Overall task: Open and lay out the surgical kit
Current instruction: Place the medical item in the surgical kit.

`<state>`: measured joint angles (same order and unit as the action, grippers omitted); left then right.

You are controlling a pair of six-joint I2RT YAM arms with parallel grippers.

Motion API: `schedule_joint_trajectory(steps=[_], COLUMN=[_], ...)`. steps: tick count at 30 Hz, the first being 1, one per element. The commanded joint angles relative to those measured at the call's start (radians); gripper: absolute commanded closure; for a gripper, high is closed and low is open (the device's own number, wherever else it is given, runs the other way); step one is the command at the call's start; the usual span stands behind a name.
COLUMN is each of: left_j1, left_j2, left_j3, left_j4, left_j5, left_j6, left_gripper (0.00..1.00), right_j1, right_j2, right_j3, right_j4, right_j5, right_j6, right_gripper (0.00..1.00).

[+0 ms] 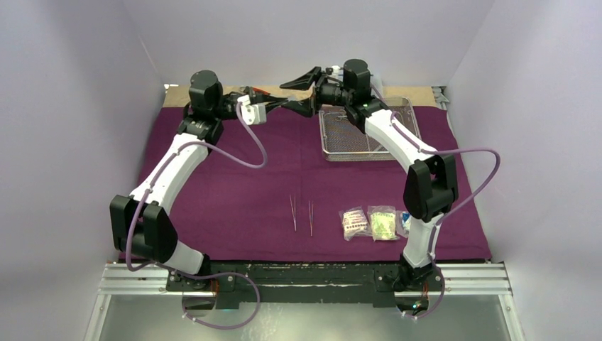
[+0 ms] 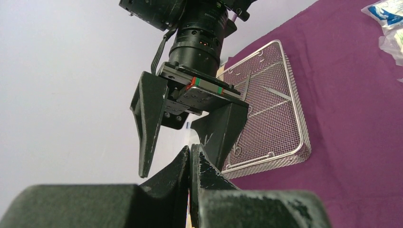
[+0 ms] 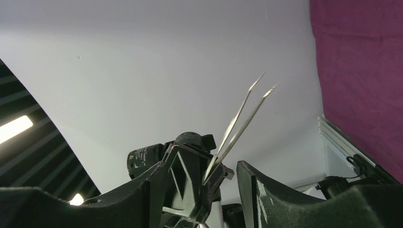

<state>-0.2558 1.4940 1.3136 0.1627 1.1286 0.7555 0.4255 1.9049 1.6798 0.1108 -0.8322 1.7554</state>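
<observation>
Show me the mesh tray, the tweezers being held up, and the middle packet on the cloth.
Mesh tray (image 2: 271, 128): left wrist view, on its bare mesh floor.
Tweezers (image 3: 240, 116): right wrist view, midway along one blade.
Middle packet (image 1: 383, 222): top view, at its centre.

Nothing's really coming through as readable here, tbh. Tiny white lettering is showing on the black joint housing (image 2: 202, 21) in the left wrist view and on a second black housing (image 3: 145, 159) in the right wrist view, but it's blurring out too small to make out. The red-printed packet (image 1: 353, 223), green-printed packet (image 1: 383, 222) and blue-printed packet (image 2: 386, 13) are all carrying print that's just smearing into mush.
</observation>
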Motion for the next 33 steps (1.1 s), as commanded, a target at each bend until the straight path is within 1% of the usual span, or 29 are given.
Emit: schedule_joint_trajectory(steps=[1,6,11,16,22,24,26,27,29,30,31,32,33], left_j1=[0.0,-0.001,-0.007,-0.008,-0.008,-0.009,-0.009,-0.009,-0.01,-0.009,-0.01,-0.01,-0.01], left_j2=[-0.002,-0.012,-0.024,-0.029,-0.034,-0.037,-0.043,-0.047,-0.059,-0.067,-0.075,-0.083,-0.091], left_j3=[0.062,0.056,0.055,0.056,0.052,0.048,0.044,0.042,0.032,0.023,0.013,0.005,-0.002], left_j4=[-0.028,-0.037,-0.049,-0.057,-0.081,-0.088,-0.097,-0.106,-0.113,-0.114,-0.114,-0.116,-0.121], left_j5=[0.056,0.062,0.078,0.093,0.094,0.086,0.08,0.076,0.06,0.052,0.044,0.042,0.039], left_j6=[0.069,0.074,0.074,0.073,0.086,0.09,0.093,0.096,0.096,0.093,0.089,0.084,0.079], left_gripper=[1.0,1.0,1.0,1.0,1.0,1.0,1.0,0.98,0.77,0.7,0.44,0.21,0.11], right_j1=[0.015,0.018,0.017,0.017,0.017,0.017,0.017,0.016,0.013,0.012,0.012,0.013,0.011], right_j2=[0.0,0.009,0.041,0.062,0.056,0.05,0.044,0.04,0.032,0.029,0.027,0.025,0.025], right_j3=[0.016,-0.003,0.028,0.046,0.041,0.034,0.023,0.018,0.007,0.003,-0.001,-0.004,-0.004], right_j4=[0.033,0.046,0.057,0.062,0.102,0.112,0.119,0.12,0.127,0.127,0.128,0.13,0.13], right_j5=[-0.027,-0.022,-0.021,-0.025,-0.02,-0.019,-0.02,-0.021,-0.006,0.005,0.014,0.023,0.032], right_j6=[0.017,0.026,0.028,0.037,0.059,0.064,0.07,0.07,0.066,0.063,0.059,0.056,0.049], right_gripper=[0.42,0.48,0.57,0.62,0.89,0.99,1.0,1.0,1.0,1.0,1.0,1.0,1.0])
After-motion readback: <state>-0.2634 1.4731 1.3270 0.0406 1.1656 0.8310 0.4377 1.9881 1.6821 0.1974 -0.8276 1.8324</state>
